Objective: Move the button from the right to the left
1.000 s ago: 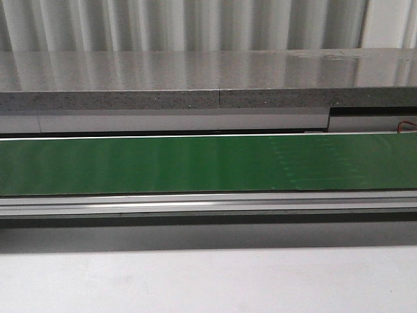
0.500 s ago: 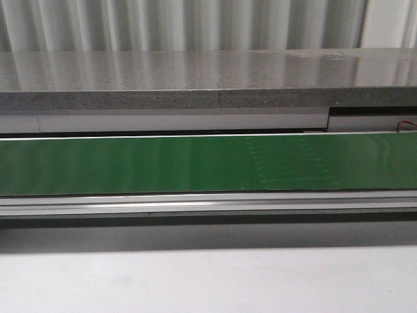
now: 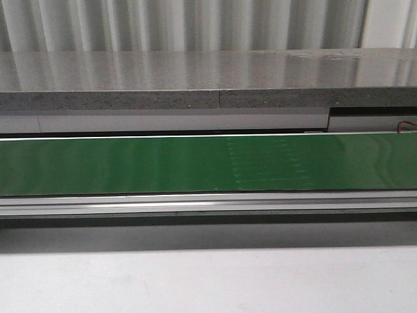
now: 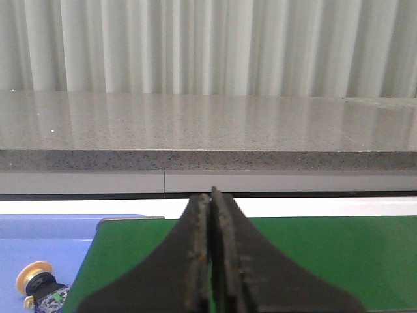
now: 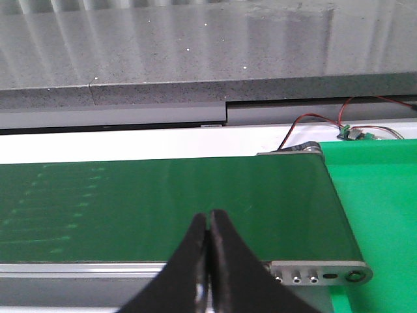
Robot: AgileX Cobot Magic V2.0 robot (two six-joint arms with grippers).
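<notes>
The button (image 4: 40, 285), with its round orange-yellow cap, dark collar and small block, lies on a blue surface (image 4: 39, 241) at the belt's left end, seen only in the left wrist view. My left gripper (image 4: 210, 195) is shut and empty over the green conveyor belt (image 4: 326, 261), apart from the button. My right gripper (image 5: 208, 216) is shut with nothing in it, near the front rail by the right end of the belt (image 5: 163, 202). In the front view the belt (image 3: 130, 166) carries nothing and neither gripper shows.
A grey speckled shelf (image 3: 208, 81) runs behind the belt. An aluminium rail (image 3: 195, 203) edges its front. A light green mat (image 5: 384, 208) lies past the belt's right end, with red and black wires (image 5: 313, 124) and a small connector behind it.
A faint dotted patch on the belt has shifted leftward across the front view. My right gripper moved and turned a little.
</notes>
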